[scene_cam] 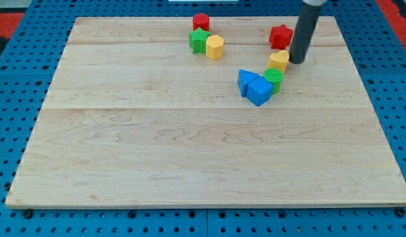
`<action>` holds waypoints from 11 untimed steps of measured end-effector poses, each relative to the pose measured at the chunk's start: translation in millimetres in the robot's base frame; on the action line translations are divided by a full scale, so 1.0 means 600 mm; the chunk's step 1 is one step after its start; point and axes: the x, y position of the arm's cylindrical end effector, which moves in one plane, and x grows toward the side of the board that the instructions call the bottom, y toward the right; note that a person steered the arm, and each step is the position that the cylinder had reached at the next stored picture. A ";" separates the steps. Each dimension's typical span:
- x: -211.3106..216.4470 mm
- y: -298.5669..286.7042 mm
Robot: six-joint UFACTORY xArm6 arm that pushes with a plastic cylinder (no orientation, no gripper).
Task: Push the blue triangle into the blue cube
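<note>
The blue triangle [246, 79] lies right of the board's centre, touching the blue cube [260, 91] on the cube's upper left. My tip [297, 62] stands up and to the right of both, just right of a yellow block [279, 61] and below a red star [280, 36]. A green round block [274, 78] sits against the blue cube's upper right, under the yellow block.
A red cylinder [201, 22], a green star [199, 41] and a yellow hexagon [215, 47] cluster near the board's top middle. The wooden board [189, 151] lies on a blue pegboard.
</note>
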 end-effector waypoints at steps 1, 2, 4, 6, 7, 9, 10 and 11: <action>0.097 0.025; 0.176 0.004; 0.183 -0.136; 0.130 -0.130; 0.104 -0.109; 0.046 -0.101; 0.019 -0.100; 0.075 -0.095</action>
